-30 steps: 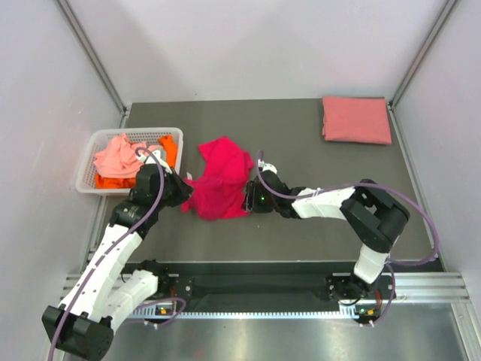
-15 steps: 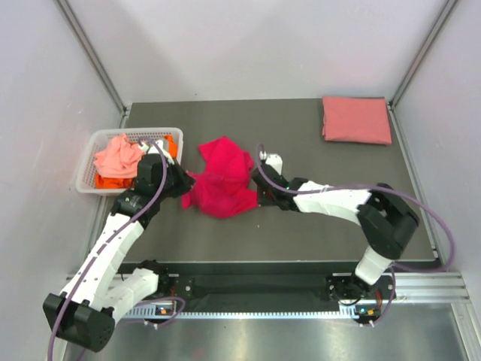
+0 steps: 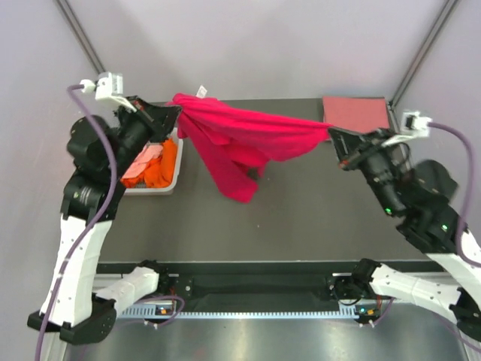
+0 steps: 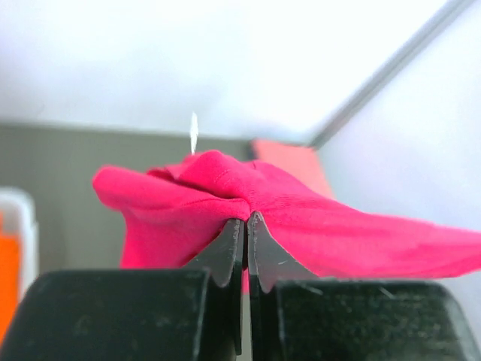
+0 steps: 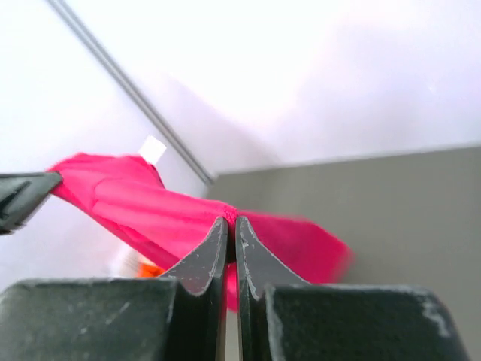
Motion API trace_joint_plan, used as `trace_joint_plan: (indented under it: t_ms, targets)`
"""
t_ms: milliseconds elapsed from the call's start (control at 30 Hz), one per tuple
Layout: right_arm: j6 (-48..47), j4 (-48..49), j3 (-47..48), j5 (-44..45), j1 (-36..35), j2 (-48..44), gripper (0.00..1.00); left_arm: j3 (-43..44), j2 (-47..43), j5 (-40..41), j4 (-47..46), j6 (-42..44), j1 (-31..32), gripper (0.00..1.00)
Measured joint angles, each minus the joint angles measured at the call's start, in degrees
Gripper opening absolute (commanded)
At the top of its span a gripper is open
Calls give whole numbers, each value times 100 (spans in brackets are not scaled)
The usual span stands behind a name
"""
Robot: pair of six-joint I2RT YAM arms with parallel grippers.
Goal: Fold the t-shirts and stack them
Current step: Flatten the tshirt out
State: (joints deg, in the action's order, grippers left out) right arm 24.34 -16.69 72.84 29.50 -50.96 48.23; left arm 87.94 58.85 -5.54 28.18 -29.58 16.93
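Observation:
The bright magenta-red t-shirt (image 3: 248,139) hangs stretched in the air between both grippers, its lower part drooping toward the table. My left gripper (image 3: 174,109) is shut on its left end, seen up close in the left wrist view (image 4: 246,219) with the cloth (image 4: 225,180) bunched at the tips. My right gripper (image 3: 331,134) is shut on its right end, seen in the right wrist view (image 5: 231,222) with the cloth (image 5: 143,207) trailing left. A folded salmon pink t-shirt (image 3: 361,111) lies at the back right. The pale coral (image 3: 139,165) and orange (image 3: 161,167) t-shirts lie in the basket.
The white slotted basket (image 3: 154,188) stands at the table's left edge, partly hidden by my left arm. The dark grey table (image 3: 301,210) is walled by white panels on three sides. A metal rail runs along the near edge.
Both grippers have risen high off the table and moved far apart, lifting the magenta-red t-shirt from a crumpled heap into a stretched span in the air.

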Motion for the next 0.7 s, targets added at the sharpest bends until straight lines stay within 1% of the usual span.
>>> trace_joint_plan:
  t_ms: [67, 133, 233, 367, 433, 500, 600, 633, 667, 700]
  targets:
    - [-37, 173, -166, -118, -4, -490, 0, 101, -197, -256, -160, -9, 15, 0]
    - [-35, 280, -334, -208, -15, -756, 0, 120, -376, -520, -337, -26, 28, 0]
    - [-39, 354, -549, -201, -31, -800, 0, 122, -461, -774, -608, -20, 31, 0]
    - [-76, 295, -850, 273, -37, -614, 0, 44, -44, -1023, -1143, 37, 31, 0]
    - [-98, 227, -949, 743, -42, -452, 0, 20, 527, -1200, -1432, 79, 31, 0]
    - [-146, 188, -1078, 1279, -35, -297, 0, 205, 1403, -1443, -1683, 109, 31, 0]
    - [-175, 96, -1322, 1766, 2, -68, 0, 1064, 3178, -1875, -1825, 125, 31, 0]
    - [-168, 70, -1427, 1880, 17, 31, 0, 1438, 3897, -2026, -1810, 122, 31, 2]
    - [-127, 20, -1521, 1950, 35, 118, 0, 1827, 4522, -2179, -1744, 122, 33, 19]
    - [-63, -55, -1609, 1989, 59, 225, 0, 2186, 5147, -2295, -1692, 149, 39, 23]
